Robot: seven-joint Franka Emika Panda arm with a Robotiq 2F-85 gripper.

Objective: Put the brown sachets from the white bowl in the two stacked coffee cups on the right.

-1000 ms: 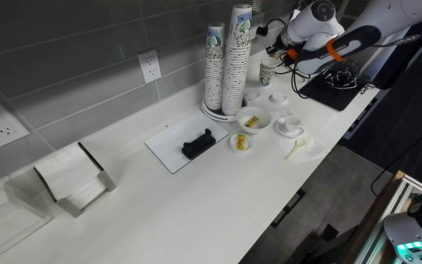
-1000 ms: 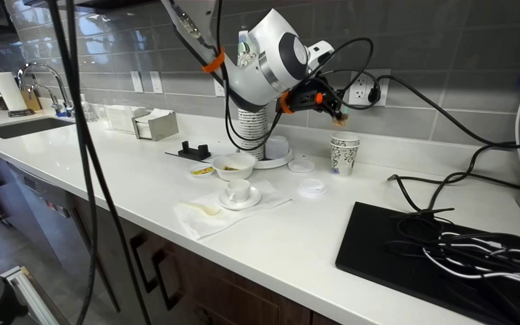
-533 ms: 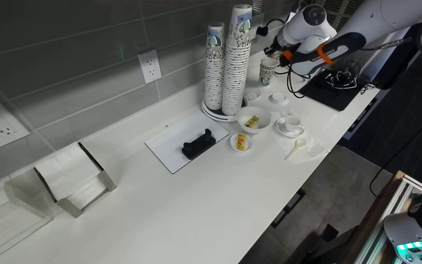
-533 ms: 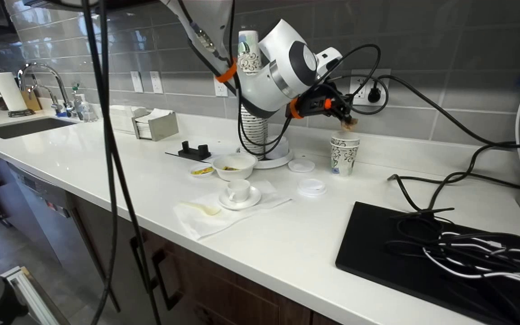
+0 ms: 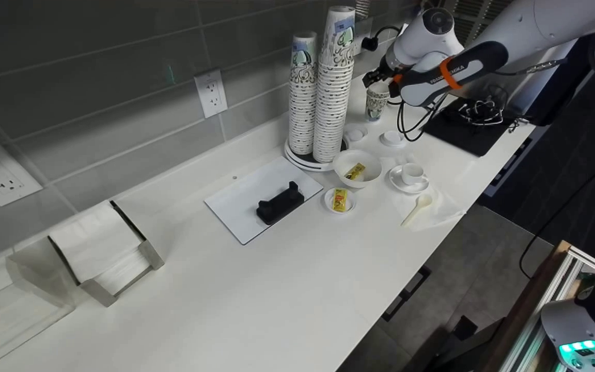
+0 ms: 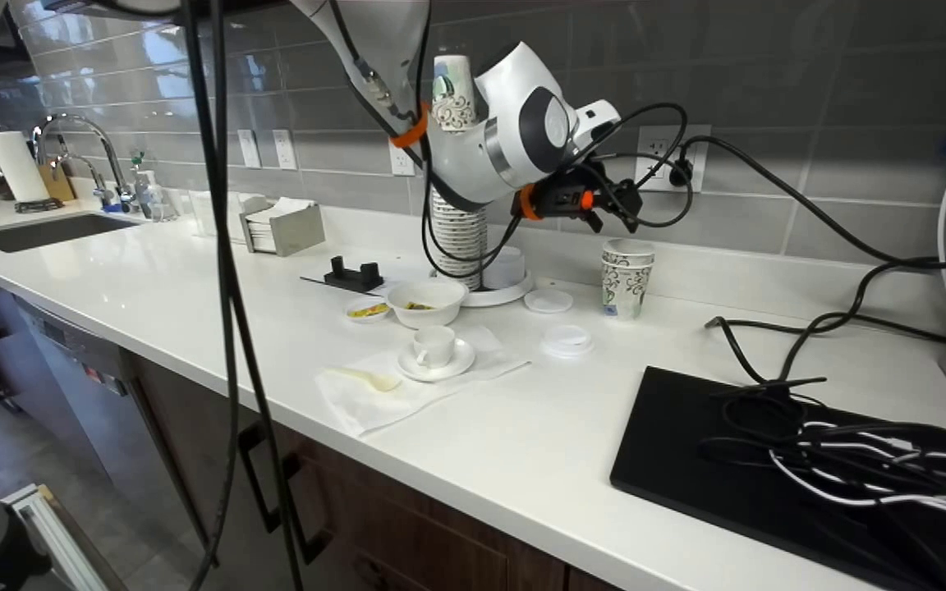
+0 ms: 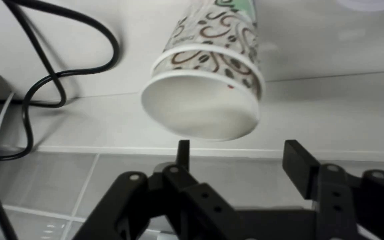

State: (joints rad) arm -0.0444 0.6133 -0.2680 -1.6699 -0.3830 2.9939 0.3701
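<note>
You have the black two-fingered claw [image 7: 237, 151] near the mouth of the two stacked white paper coffee cups [image 6: 624, 289], printed with swirls and beans. Its fingers [image 7: 300, 170] stand well apart, nothing between them, and no contact with the cups shows.

Well apart from the cups, past a flat round white lid [image 6: 548, 301] on the worktop [image 6: 522, 435], sits the round white bowl [image 6: 432, 318]. All you can make out in it is a yellow packet [image 5: 355, 171]; another yellow packet [image 5: 340, 200] lies in a shallow white dish [image 5: 351, 203], farther from the cups, and neither is wanted. No reddish-brown paper sachet shows plainly in any view.

Judging by that bowl and the empty fingers at the cups' mouth, your brown sachets are probably inside the cups, so the job looks all but done. A red speck [image 7: 230, 87] just inside the inner cup's rim may be a sachet's corner or only a mark; the floor of that cup is too washed out to settle it. What is left, I think, is to check inside and draw clear without catching the rim.

With the sachets out of sight, you cannot read which way they point or how their long axis lies. The cups stand upright, one nested in the other, mouth up, long axis vertical.
</note>
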